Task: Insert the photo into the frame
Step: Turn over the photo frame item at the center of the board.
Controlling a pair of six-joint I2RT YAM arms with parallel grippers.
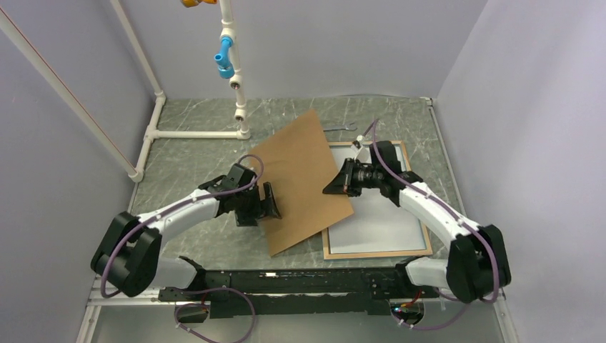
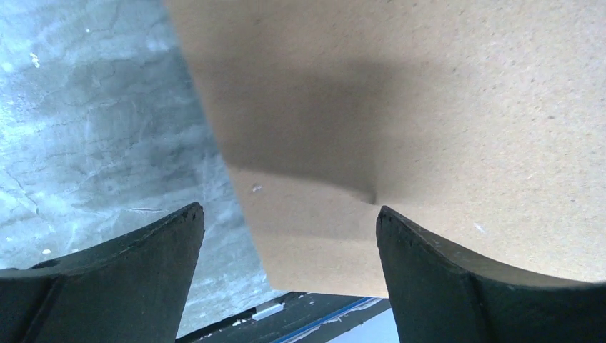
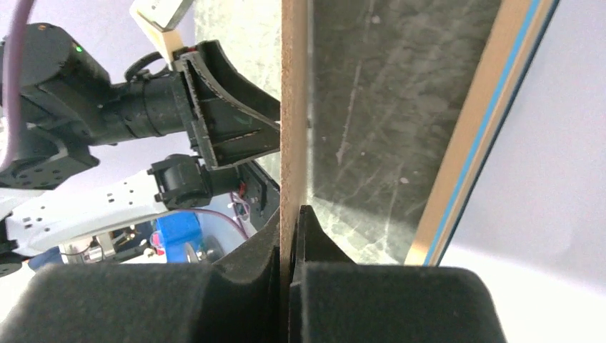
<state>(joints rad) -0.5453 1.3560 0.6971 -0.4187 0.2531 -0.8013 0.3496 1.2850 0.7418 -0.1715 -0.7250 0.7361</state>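
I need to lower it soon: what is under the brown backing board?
The marbled table and part of the frame, which lies back up with a white sheet inside. The board hides the frame's side toward the left arm and whatever else lies beneath.

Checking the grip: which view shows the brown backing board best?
Top external: nearly the whole backing board shows, overlapping the frame. Left wrist shows only a corner close up; right wrist sees it edge-on, pinched in the right gripper.
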